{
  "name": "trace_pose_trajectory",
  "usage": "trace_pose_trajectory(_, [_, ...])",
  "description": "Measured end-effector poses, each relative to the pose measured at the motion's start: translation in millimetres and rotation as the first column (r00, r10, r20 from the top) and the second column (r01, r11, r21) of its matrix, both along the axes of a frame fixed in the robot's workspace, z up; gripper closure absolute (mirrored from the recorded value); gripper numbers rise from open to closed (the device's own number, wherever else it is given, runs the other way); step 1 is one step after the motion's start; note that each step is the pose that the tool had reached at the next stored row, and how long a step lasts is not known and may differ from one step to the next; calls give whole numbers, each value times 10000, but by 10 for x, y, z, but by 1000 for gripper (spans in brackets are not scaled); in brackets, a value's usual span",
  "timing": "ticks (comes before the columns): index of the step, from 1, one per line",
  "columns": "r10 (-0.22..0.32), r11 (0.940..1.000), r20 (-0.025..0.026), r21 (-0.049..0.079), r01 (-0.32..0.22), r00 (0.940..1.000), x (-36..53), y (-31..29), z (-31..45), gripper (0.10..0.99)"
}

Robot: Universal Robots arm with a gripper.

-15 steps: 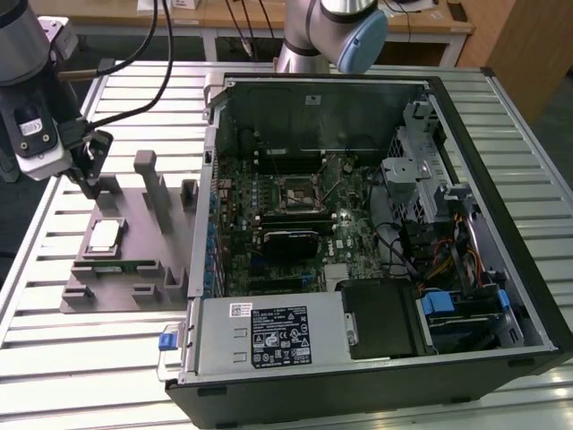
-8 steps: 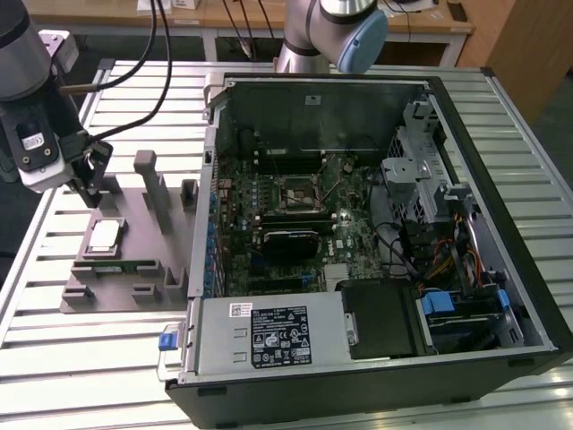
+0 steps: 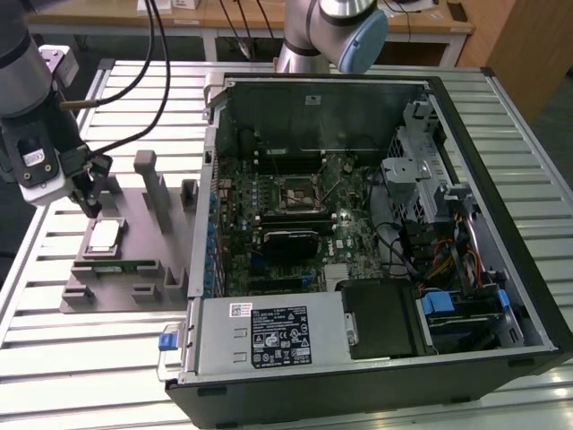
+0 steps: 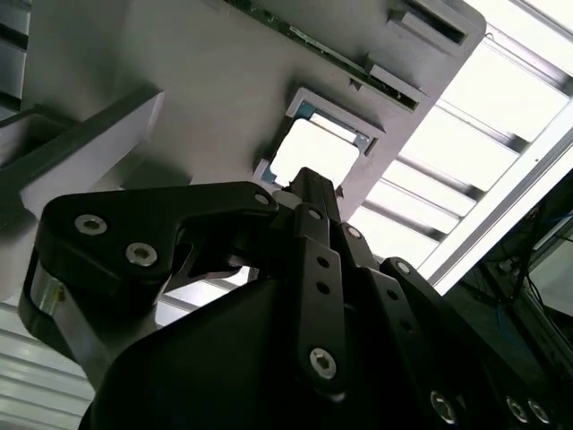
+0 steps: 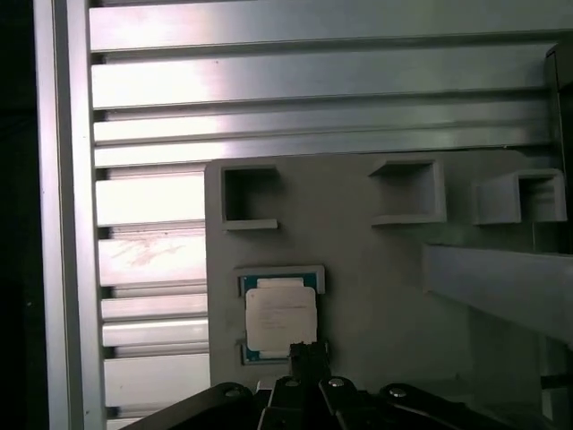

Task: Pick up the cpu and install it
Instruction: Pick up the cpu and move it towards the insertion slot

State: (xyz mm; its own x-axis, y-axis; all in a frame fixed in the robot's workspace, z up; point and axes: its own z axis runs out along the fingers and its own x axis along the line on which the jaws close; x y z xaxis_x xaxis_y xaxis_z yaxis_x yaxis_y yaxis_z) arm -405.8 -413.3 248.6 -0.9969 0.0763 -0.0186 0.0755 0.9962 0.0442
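The claw (image 3: 89, 204) is narrow, its fingers drawn together on nothing, with the tip right by one edge of the cpu (image 3: 105, 236). The one cpu lies flat in a square pocket of the grey tray (image 3: 143, 224). One green memory stick (image 3: 121, 266) sits in a slot of the same tray, just beside it. Farther off, to the exterior view's right on the slatted worktop (image 3: 54, 358), one open computer case (image 3: 537, 305) holds a motherboard (image 3: 237, 193) with its socket (image 3: 295, 192).

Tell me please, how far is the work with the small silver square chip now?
Done: nothing yet. The flat, pale silver square cpu lies in its pocket on the grey holder plate. In hand: the black gripper hangs close over it. Left: the lift and the install, since the cpu is not in the square socket on the green motherboard.
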Motion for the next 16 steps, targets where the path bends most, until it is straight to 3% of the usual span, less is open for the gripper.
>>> trace_pose_trajectory(16, [2, 10000, 1, 0, -2, 10000, -56, -12, -292, 980])
